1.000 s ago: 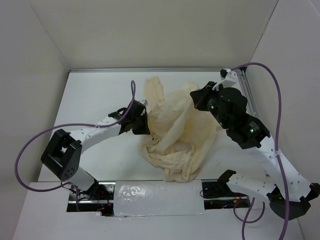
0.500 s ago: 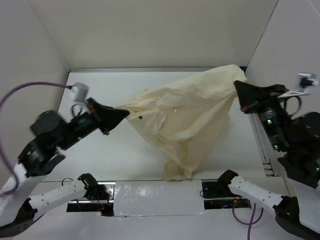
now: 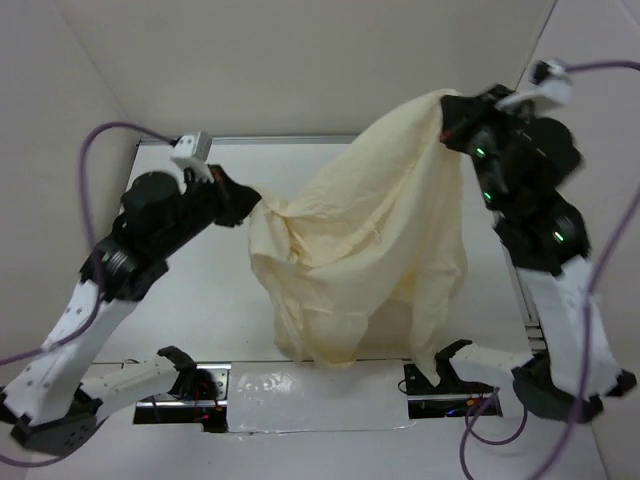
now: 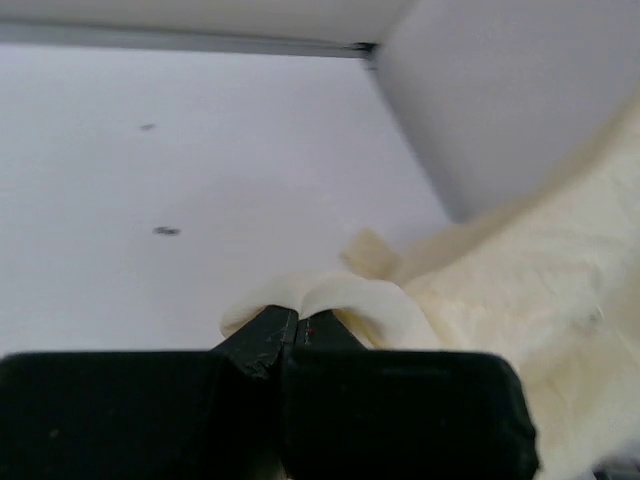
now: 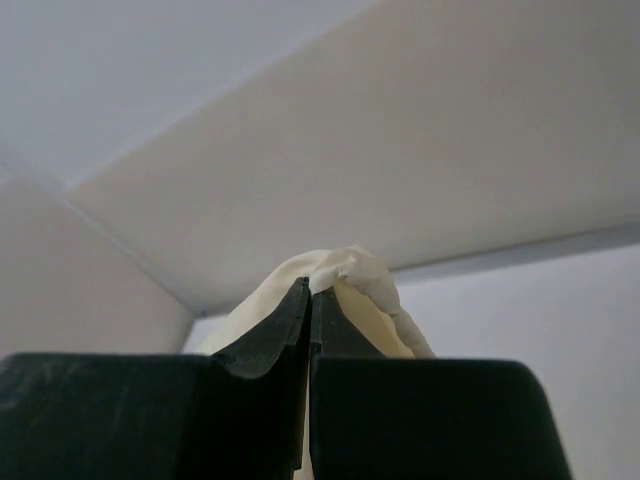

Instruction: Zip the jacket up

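Note:
The cream jacket (image 3: 365, 240) hangs in the air between my two grippers, its lower folds reaching down to the table near the front edge. My left gripper (image 3: 252, 208) is shut on a fold of the jacket at its left end; the wrist view shows the cloth (image 4: 330, 295) pinched between the fingertips. My right gripper (image 3: 452, 108) is raised high at the back right and is shut on the jacket's top corner (image 5: 345, 272). The zipper pull is not visible.
The white table (image 3: 200, 290) is walled in by pale panels at the back and both sides. A metal rail (image 3: 522, 290) runs along the right edge. The arm bases and cables sit at the near edge.
Both arms have lifted the jacket off the table and raised it; the right gripper has gone higher and the cloth now hangs down instead of lying crumpled.

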Controlling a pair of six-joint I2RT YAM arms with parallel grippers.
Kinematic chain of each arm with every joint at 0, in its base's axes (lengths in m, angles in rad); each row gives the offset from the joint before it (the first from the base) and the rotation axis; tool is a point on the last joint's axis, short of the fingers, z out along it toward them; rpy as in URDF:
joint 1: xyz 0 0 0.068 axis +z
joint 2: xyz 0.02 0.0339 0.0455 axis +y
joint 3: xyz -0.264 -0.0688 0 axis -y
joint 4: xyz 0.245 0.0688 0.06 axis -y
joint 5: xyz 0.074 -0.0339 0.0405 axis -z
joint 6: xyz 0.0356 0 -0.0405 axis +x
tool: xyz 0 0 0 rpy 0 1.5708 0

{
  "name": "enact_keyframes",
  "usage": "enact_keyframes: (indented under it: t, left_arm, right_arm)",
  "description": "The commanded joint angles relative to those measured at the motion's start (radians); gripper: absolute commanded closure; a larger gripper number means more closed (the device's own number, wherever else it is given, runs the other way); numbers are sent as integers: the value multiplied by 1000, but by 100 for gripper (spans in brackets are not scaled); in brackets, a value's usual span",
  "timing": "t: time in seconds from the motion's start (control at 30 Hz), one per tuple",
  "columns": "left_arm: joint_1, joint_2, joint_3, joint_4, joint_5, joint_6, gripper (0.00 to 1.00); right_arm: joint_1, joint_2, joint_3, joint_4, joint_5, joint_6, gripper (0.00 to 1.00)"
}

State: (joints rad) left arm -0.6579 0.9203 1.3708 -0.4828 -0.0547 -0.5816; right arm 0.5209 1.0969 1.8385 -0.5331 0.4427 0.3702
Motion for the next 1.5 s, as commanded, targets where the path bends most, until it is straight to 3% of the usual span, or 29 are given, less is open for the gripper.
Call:
enact_keyframes:
  t: [0.0,0.03,0.07,0.17,0.2,0.23,0.27,0.3,0.33,0.37,0.4,0.53,0.57,0.83,1.03,1.23,1.47]
  left_arm:
    - [293,217,4,-31,106,-56,100]
    - [445,273,-10,-14,230,-72,100]
    - [504,331,-12,4,265,-98,100]
    - [601,621,86,-20,236,-118,100]
    - [609,778,135,-81,225,-118,100]
    - [613,854,246,-108,208,-112,100]
    - [613,920,305,-137,201,-109,100]
    - [616,1034,420,-198,204,-103,91]
    - [619,1080,463,-221,226,-98,82]
    - [616,1106,496,-233,234,-92,63]
    - [618,1121,504,-211,243,-83,52]
    - [610,999,369,-90,283,-57,27]
    - [610,933,334,-73,295,-55,1]
    - [514,668,7,-105,167,-96,1]
    - [411,589,-163,-212,59,-199,1]
    - [359,623,-220,-189,59,-212,1]
    - [348,830,-144,-175,4,-205,1]
  right_arm:
    - [-116,266,-25,1,-160,59,100]
    - [-155,312,-30,25,-200,87,100]
    - [-176,421,-27,42,-228,88,100]
    - [-217,657,69,55,-321,89,100]
    - [-222,723,111,42,-341,79,95]
    - [-228,785,160,6,-367,75,81]
    - [-229,902,268,-17,-404,69,43]
    - [-234,950,315,-43,-409,65,17]
    - [-233,1013,359,-85,-424,58,2]
    - [-231,1021,395,-100,-429,52,0]
    - [-228,1014,383,-90,-424,43,0]
    - [-210,832,132,34,-380,30,0]
    - [-206,739,19,47,-369,39,0]
    - [-188,376,-558,64,-213,113,0]
    - [-183,241,-798,68,-219,128,0]
    - [-179,264,-881,101,-257,150,1]
    - [-167,418,-891,145,-233,176,1]
